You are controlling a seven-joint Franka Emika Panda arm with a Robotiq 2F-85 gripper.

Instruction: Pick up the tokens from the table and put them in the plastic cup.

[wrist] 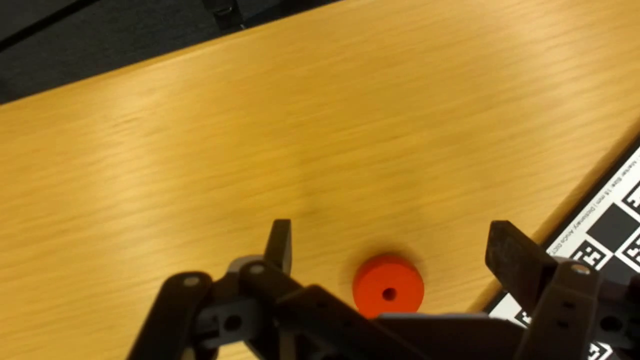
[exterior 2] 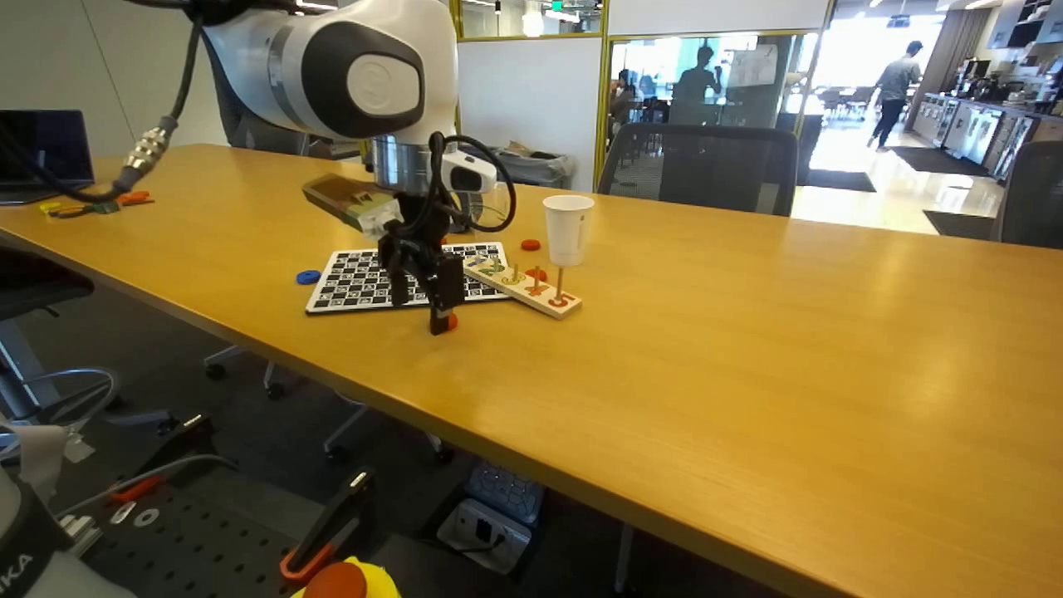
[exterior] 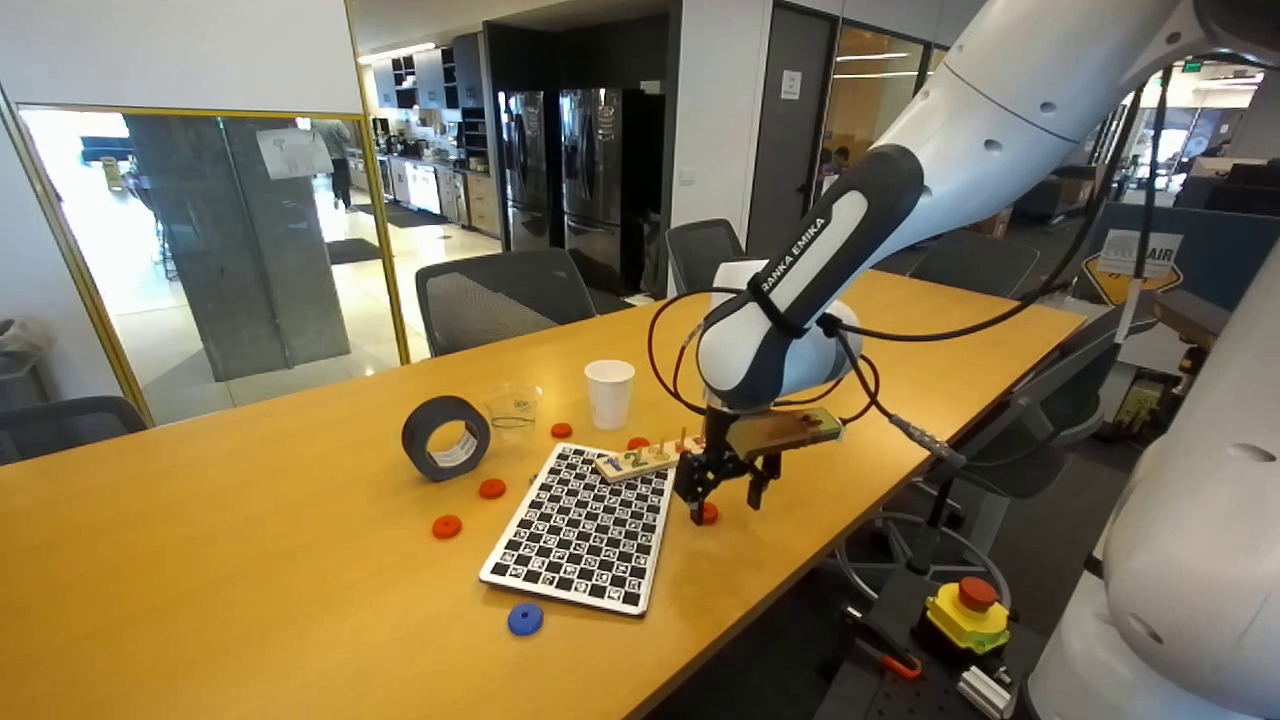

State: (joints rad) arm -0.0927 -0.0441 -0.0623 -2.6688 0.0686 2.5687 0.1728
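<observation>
Lower centre of wrist view: flat red round disc (wrist: 378,280) with a centre hole, lying on the light-brown wooden table (wrist: 350,125). Either side in that view, black two-finger gripper (wrist: 389,240), spread wide, holding nothing. Hard to judge how far above the wood.

Possible troubles, as guessed:

- Too high a pinch. Could skim over so low a disc, or nip the rim and flick it toward the table edge, upper left of wrist view.
- Drift toward lower right of wrist view. Could set a finger on the black-and-white checkered board (wrist: 615,230) and jog the pale wooden numbered strip (exterior: 635,463), apparently lying across a corner.
- Black looped cable (exterior 2: 438,158) near the white tapered cup (exterior 2: 567,232) in an exterior view, upper centre. Might topple it on a careless swing.
- Wrong drop. Also a clear see-through cup (exterior: 513,405), just left of the white one in an exterior view. Uncertain which to fill.
- Omission. More red discs (exterior: 447,527) left of and beyond the board, including one partly behind the strip, plus a blue disc (exterior: 513,622) at lower centre.
</observation>
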